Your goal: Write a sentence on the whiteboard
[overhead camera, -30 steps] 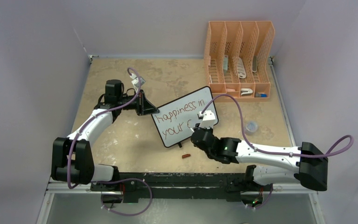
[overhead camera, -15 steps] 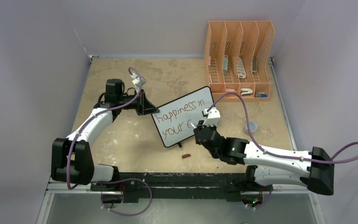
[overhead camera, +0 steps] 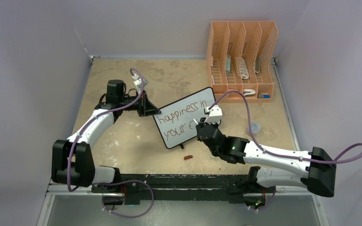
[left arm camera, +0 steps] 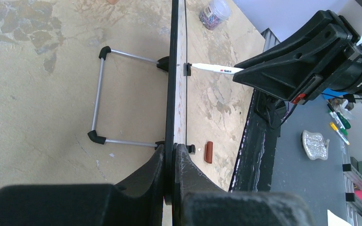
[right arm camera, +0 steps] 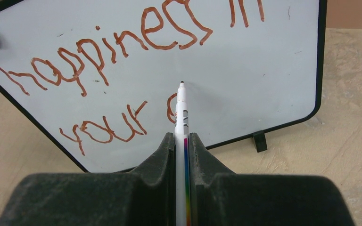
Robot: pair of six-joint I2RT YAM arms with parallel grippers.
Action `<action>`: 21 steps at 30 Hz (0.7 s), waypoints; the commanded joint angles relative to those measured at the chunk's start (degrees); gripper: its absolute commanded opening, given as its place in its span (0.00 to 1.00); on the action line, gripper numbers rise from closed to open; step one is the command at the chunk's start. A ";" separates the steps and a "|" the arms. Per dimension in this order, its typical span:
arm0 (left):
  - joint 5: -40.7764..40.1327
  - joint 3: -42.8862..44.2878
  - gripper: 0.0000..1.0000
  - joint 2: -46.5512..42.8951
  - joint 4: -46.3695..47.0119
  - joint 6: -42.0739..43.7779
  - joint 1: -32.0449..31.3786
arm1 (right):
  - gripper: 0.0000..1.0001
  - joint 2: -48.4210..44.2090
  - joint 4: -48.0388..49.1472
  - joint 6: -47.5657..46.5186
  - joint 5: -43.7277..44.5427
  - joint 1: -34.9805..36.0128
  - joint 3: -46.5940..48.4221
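The whiteboard (overhead camera: 185, 123) stood on the tabletop (overhead camera: 122, 136), one end clenched in the left claw (left arm camera: 174, 149), while the right claw (right arm camera: 182, 139) grasped a marker (right arm camera: 181, 109) with its tip at the second line of the sentence (right arm camera: 114, 40).

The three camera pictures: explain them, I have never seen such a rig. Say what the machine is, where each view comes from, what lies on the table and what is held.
These are two robot arms bolted at the table's near edge. The top view looks down from above and behind them; the other two come from a camera on each wrist. The left arm has its jaws shut on the edge of the whiteboard, which stands on a wire stand. The right arm has its jaws shut on a white marker, its tip at the board. The lettering reads "happiness in your" plus a started letter. On the table also: an orange file rack, a small clear jar and a small brown piece.
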 commanded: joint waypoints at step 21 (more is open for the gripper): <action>-7.68 0.01 0.00 1.24 -2.65 2.52 0.10 | 0.00 2.68 -1.95 1.68 -2.75 -1.49 2.05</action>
